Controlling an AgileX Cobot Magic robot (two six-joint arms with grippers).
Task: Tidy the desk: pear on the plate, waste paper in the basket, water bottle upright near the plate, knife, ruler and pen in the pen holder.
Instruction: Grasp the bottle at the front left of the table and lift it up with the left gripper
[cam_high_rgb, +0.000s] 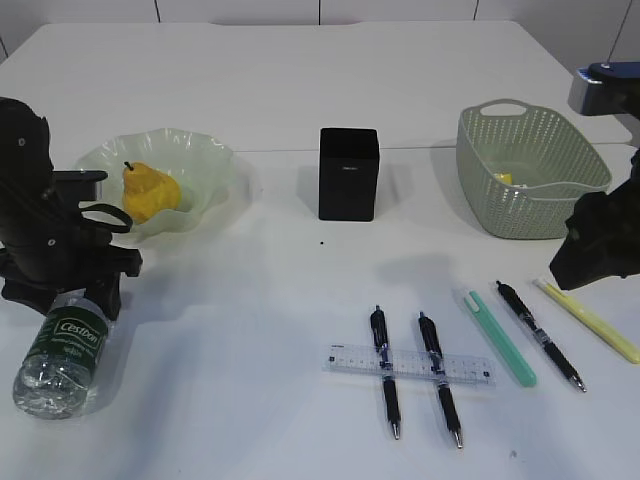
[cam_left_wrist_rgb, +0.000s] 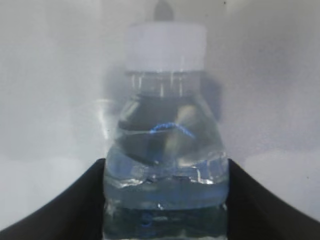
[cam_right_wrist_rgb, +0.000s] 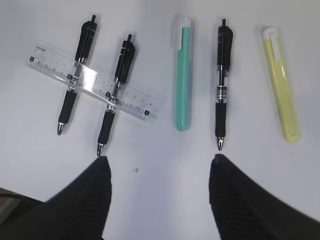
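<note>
My left pincer (cam_left_wrist_rgb: 165, 200) straddles the bottle (cam_high_rgb: 62, 350) lying on the desk (cam_high_rgb: 300, 100) below the plate (cam_high_rgb: 215, 170) — cap pointing away along my reach, fingers at both flanks, grip unclear — right pincer (cam_right_wrist_rgb: 160, 195) open, idle
</note>
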